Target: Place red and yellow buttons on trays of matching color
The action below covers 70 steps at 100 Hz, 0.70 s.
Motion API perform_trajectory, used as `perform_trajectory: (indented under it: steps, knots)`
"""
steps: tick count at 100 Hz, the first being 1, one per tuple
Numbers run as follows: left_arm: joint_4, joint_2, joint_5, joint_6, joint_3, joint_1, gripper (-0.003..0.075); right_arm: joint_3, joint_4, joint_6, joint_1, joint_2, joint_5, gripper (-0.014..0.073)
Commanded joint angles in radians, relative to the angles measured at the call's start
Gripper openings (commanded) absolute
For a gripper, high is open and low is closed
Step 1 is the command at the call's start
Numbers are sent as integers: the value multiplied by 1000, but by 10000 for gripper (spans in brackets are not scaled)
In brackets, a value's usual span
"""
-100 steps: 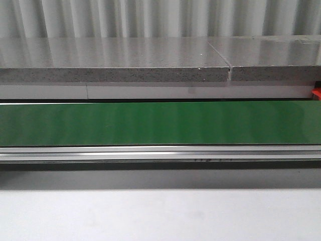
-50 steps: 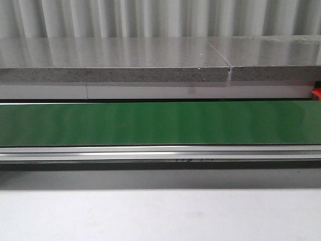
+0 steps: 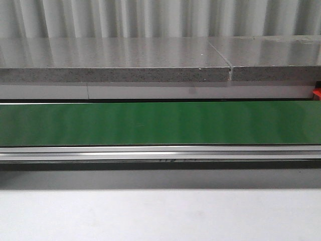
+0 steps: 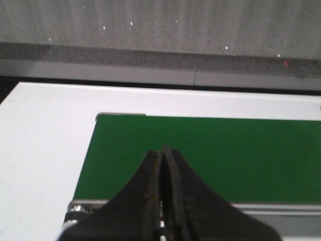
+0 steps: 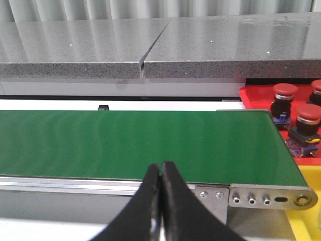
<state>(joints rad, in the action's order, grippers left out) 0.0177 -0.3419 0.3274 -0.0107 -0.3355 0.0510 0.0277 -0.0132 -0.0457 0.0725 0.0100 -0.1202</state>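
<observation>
While red buttons (image 5: 296,118) sit aside, right end effector (image 5: 161,176) stays closed.

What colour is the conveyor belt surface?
Green; the conveyor belt shows best in the front view.

Very little differs in the front view. The clearest change is a faint row of small dark marks (image 3: 173,160) in the dark strip just under the aluminium side rail (image 3: 100,153) of the green conveyor belt (image 3: 160,123). A second ago the marks sat right of the picture's centre, half a second ago somewhat closer to it, and now they lie just right of centre, so they have drifted steadily leftward along the rail. The pale and dark banding across the belt's surface has shifted slightly as well. At the far right edge, the visible sliver of the red tray (image 3: 317,93) looks a little smaller than before.
</observation>
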Motion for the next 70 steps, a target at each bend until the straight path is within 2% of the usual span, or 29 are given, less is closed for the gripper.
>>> perform_trajectory:
  steps: [1,21,43,47,70]
  knots:
    - [2,30,-187,-1,32,4,-21,-16,13,3,2,10,87,-68]
    - [-41,168,-340,-1,220,4,-21,-16,13,3,2,10,87,-68]
    - [-41,372,-374,-1,382,4,-21,-16,13,3,2,10,87,-68]
    - [-41,393,-340,-1,382,4,-21,-16,13,3,2,10,87,-68]
    - [-43,385,-347,-1,380,4,-21,-16,13,3,2,9,87,-68]
